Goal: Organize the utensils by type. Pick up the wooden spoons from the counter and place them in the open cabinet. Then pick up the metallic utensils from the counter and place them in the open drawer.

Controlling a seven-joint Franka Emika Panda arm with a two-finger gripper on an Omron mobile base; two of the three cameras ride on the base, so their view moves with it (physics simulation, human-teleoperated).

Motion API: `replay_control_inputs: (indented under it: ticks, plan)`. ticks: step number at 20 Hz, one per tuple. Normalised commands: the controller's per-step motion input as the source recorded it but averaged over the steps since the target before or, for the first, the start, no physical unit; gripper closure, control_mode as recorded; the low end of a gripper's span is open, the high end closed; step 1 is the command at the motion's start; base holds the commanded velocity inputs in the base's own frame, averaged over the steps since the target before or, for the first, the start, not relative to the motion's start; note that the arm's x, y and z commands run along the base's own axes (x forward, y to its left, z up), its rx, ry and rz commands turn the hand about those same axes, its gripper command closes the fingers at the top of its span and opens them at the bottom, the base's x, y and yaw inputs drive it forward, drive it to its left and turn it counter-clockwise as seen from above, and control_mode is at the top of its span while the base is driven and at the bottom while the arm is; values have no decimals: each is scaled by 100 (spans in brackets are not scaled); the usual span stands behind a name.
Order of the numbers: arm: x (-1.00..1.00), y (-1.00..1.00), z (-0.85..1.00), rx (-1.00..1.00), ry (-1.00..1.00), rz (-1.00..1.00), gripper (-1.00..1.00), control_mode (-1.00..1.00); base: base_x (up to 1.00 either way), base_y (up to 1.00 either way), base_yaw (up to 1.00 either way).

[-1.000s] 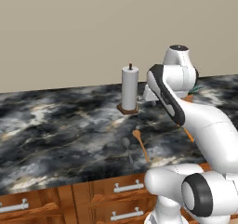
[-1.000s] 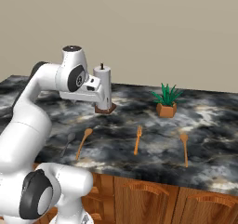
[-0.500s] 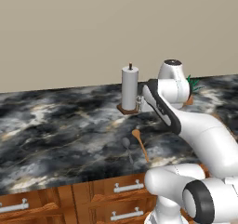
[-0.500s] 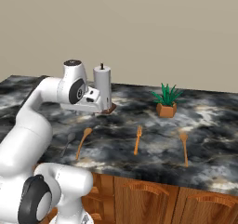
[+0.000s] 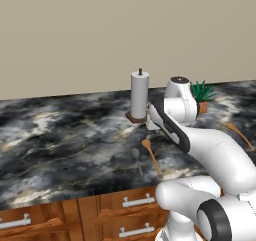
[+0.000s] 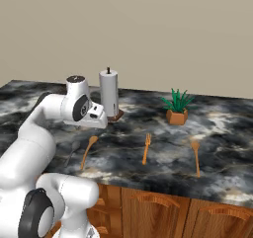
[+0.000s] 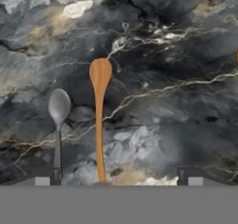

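A: While the gripper [image 7: 119, 179] hangs over the counter [image 5: 65, 135], where are the things it must take?

B: Three wooden utensils lie flat on the marble. The nearest wooden spoon [image 7: 99, 121] is straight under the hand, and the metal spoon [image 7: 58, 125] lies just beside it, almost parallel, bowl next to bowl. From the right base camera I see also a wooden fork [image 6: 146, 148] in the middle and a second wooden spoon [image 6: 196, 157] further right, both well apart from the first pair.

A: And the jaws?

B: They stand wide apart and hold nothing. In the hand camera one tip [image 7: 42, 177] is near the metal spoon's handle, the other far on the opposite side.

A: What can go wrong from here?

B: I think the main danger is the close neighbour. If the hand comes down as it is, the open jaws may span both handles and pinch the metal spoon together with the wooden one, or push it away. Then a metal piece could go into the cabinet, which is the wrong place.

A: Anything more?

B: The handle is thin and lies flat on hard stone. A grip too high would close on air; a grip too low would press the tips against the counter. Also a grip near one end may let the spoon tilt or slip while it is carried. I cannot see the cabinet or the drawer in the hand camera, so I cannot judge the way to them from that view.
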Motion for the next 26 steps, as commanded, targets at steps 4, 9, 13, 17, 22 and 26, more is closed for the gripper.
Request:
replay_control_inputs:
  ticks: [4, 9, 13, 17, 22, 26]
  plan:
    - [11, 23, -32, 0, 4, 0, -100, -100, 0, 0, 0]
    - [15, 20, -30, 0, 8, 0, -100, -100, 0, 0, 0]
    - [23, 12, -36, -9, 4, 0, -100, -100, 0, 0, 0]
    - [28, 8, -35, -6, 4, 0, -100, -100, 0, 0, 0]
    - [13, 2, -34, 0, 4, 0, -100, -100, 0, 0, 0]
    - [0, 0, -34, 0, 0, 0, -100, -100, 0, 0, 0]
